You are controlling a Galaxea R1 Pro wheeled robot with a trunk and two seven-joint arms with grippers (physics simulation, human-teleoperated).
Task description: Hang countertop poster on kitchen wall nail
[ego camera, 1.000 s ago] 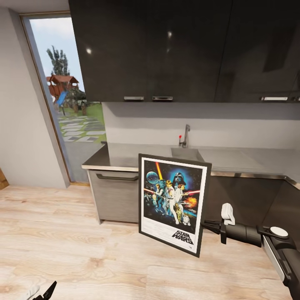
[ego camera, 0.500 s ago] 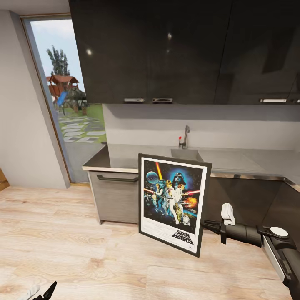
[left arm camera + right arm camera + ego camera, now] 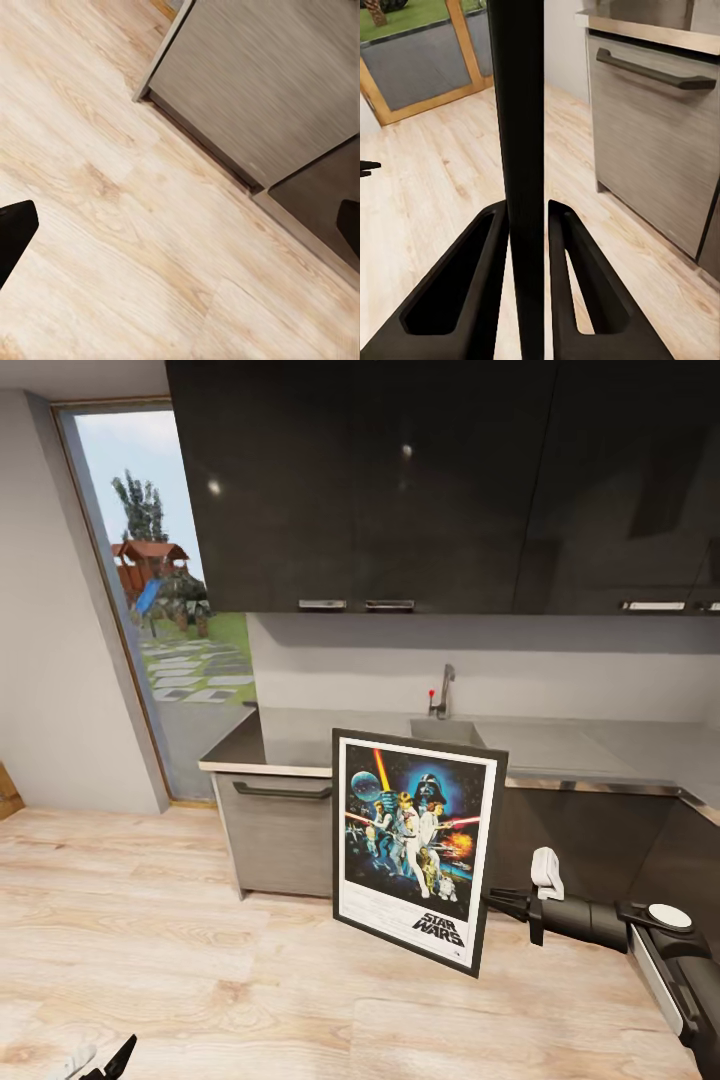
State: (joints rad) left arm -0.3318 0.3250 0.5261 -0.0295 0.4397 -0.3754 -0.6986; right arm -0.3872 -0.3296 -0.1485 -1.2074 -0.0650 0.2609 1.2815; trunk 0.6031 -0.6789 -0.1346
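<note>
Our right gripper [image 3: 526, 225] clamped on the poster [image 3: 418, 847] edge, frame between both fingers [image 3: 484, 270], poster upright and tilted, held off the wood floor [image 3: 200, 960] before the kitchen countertop [image 3: 560, 745], sink basin [image 3: 445, 731] behind it, our left gripper [image 3: 180, 225] spread wide, empty

We're in a home kitchen here: glossy black wall cupboards [image 3: 400, 480] hang over a long matte grey countertop [image 3: 560, 745] with a built-in sink basin [image 3: 445, 730] and a slim metal tap [image 3: 445, 688]. Pale wood plank floor [image 3: 150, 940] underfoot, and a tall glazed door [image 3: 165, 600] opens onto a garden.
</note>
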